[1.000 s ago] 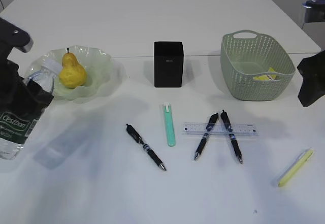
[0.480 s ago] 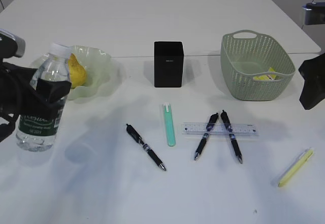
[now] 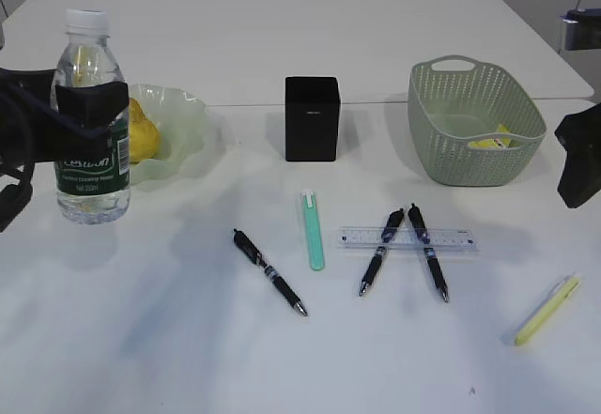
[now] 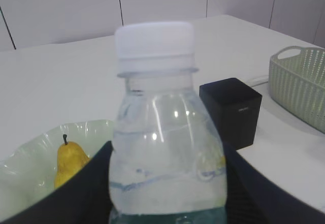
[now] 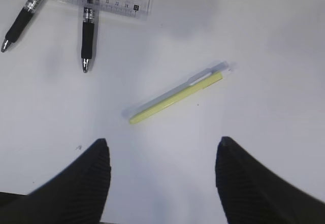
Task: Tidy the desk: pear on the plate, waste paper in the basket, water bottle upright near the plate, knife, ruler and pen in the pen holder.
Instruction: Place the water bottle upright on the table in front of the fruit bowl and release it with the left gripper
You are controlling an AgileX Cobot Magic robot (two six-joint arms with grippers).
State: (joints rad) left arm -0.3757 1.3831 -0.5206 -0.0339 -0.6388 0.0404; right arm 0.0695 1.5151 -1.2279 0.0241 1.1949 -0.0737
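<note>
Left gripper (image 3: pixel 91 114) clamps the water bottle (image 3: pixel 91 123) at its label band, black fingers (image 4: pixel 86 183) on both flanks. Bottle long axis is vertical, cap up. It sits just beside the plate (image 3: pixel 188 132), on the near-left rim side; the pear (image 3: pixel 141 137) is already in the plate. Base is well clear of the tabletop (image 3: pixel 188 339). Coming move likely turns on straight-down clearance: bare tabletop below and toward the camera, plate rim is the only close edge.

Right gripper (image 5: pixel 162 183) hovers spread wide and empty, above the yellow stick (image 5: pixel 177 96), whose long axis runs diagonally, ahead of the fingers. Right arm is nearer the ruler (image 3: pixel 408 238) and the pens crossing it. The pen holder (image 3: pixel 311 118) stands mid-table and the basket (image 3: pixel 474 132) holds the waste paper (image 3: pixel 493 139).
</note>
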